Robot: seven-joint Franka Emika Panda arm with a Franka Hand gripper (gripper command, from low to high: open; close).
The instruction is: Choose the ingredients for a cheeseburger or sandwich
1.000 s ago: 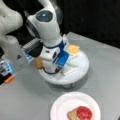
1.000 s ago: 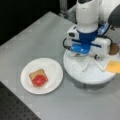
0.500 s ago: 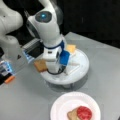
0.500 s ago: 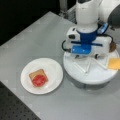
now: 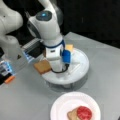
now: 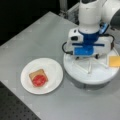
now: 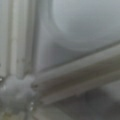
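Note:
In both front views my gripper (image 5: 58, 71) (image 6: 86, 58) hangs low over the middle of a round white divided tray (image 5: 83, 71) (image 6: 82, 78), and its fingertips are hidden under the hand. A brown toast square (image 5: 42, 67) lies at the tray's left edge, beside the hand. A yellow cheese square (image 5: 69, 47) (image 6: 114, 61) lies in another compartment. On the white plate (image 5: 62, 105) (image 6: 53, 72), a red tomato disc (image 5: 83, 113) (image 6: 40, 80) rests on a second toast square (image 5: 72, 115) (image 6: 36, 73). The wrist view shows only the tray's white ribs (image 7: 75, 72), very close.
The arm's base and a box with orange and blue parts (image 5: 10, 72) stand at a front view's left. Grey tabletop (image 6: 37, 37) surrounds the plate and tray. The table's dark perforated edge (image 6: 15, 110) runs along a front view's bottom left.
The hand has sunk a little toward the tray's middle. The toast and cheese have shifted a little as the tray turned; the plate stack lies where it was.

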